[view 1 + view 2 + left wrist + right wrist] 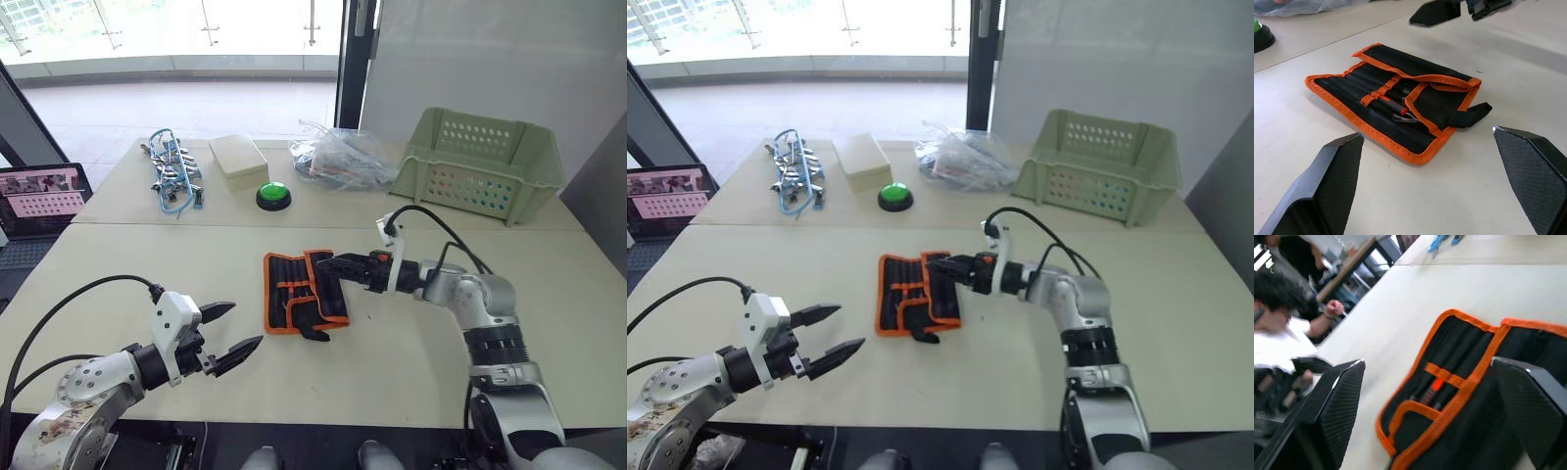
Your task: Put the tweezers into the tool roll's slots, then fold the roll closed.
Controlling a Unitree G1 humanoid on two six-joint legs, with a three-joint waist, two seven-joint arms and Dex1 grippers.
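I keep the right gripper (328,262), fingers spread, low over the half-folded tool roll (299,291); left gripper (227,331) spread, clear.

Left claw (227,335) gapes, arm low; right claw (326,263) gapes, arm outstretched

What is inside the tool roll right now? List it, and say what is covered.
The tool roll lies partly folded on the table. In its slots sit slim dark tools, one with an orange-red grip. The folded flap covers the rest, so a count is not possible.
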